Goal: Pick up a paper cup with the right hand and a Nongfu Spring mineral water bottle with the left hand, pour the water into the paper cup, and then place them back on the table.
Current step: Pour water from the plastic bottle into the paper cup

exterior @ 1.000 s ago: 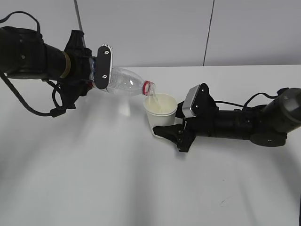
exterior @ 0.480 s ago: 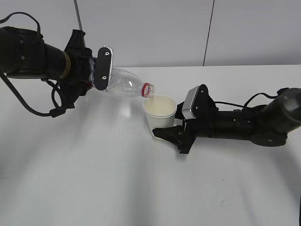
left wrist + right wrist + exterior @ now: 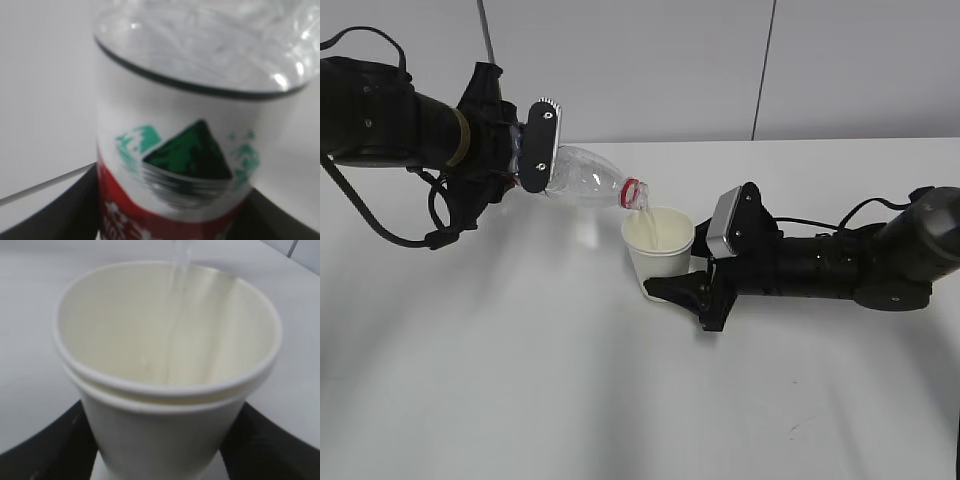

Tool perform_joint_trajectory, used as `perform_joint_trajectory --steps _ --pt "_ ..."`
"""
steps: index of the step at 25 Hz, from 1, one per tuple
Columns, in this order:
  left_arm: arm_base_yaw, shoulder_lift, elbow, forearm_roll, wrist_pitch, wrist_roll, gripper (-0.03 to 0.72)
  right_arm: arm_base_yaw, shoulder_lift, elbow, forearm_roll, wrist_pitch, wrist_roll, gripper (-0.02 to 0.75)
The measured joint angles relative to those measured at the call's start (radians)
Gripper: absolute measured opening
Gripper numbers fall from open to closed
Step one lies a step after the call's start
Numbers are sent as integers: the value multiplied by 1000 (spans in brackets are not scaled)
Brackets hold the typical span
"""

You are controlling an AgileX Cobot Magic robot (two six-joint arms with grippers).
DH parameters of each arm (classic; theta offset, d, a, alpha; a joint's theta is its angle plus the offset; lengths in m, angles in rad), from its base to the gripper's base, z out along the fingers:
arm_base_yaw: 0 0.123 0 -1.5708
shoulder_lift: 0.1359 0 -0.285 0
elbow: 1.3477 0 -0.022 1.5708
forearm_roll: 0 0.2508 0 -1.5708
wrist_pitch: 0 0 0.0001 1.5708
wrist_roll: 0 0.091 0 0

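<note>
Left hand (image 3: 525,160): fingers clamped on the labelled body of the Nongfu Spring mineral water bottle (image 3: 582,177); dark finger edges flank the label at the bottom of the left wrist view (image 3: 190,165). The bottle lies tilted, red neck ring lowest, its mouth just above the near-left rim of the paper cup (image 3: 658,250).

Right hand (image 3: 692,285): fingers closed around the lower wall of the cup, black pads showing either side of it in the right wrist view (image 3: 167,375). There the cup shows two rolled rims, one nested inside the other.

The water (image 3: 179,300) falls as a thin clear stream from the bottle mouth into the cup's interior.

The table (image 3: 570,390): white surface in front of the cup and to its left is open; its far edge meets the grey wall behind the cup. The cup's base sits low, close to the tabletop; contact cannot be confirmed.
</note>
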Motion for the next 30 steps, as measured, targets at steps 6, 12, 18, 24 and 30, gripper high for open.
perform_joint_trajectory --steps 6,12,18,24,30 --pt "0 0 0 25 0 0 415 0 0 0 -15 0 0 509" --pt "0 0 0 33 0 1 415 0 0 0 -21 -4 0 509" --pt "0 0 0 51 -1 1 415 0 0 0 -27 -6 0 509" --pt "0 0 0 70 -1 1 413 0 0 0 -27 -6 0 509" --pt "0 0 0 74 2 1 412 0 0 0 -28 -6 0 509"
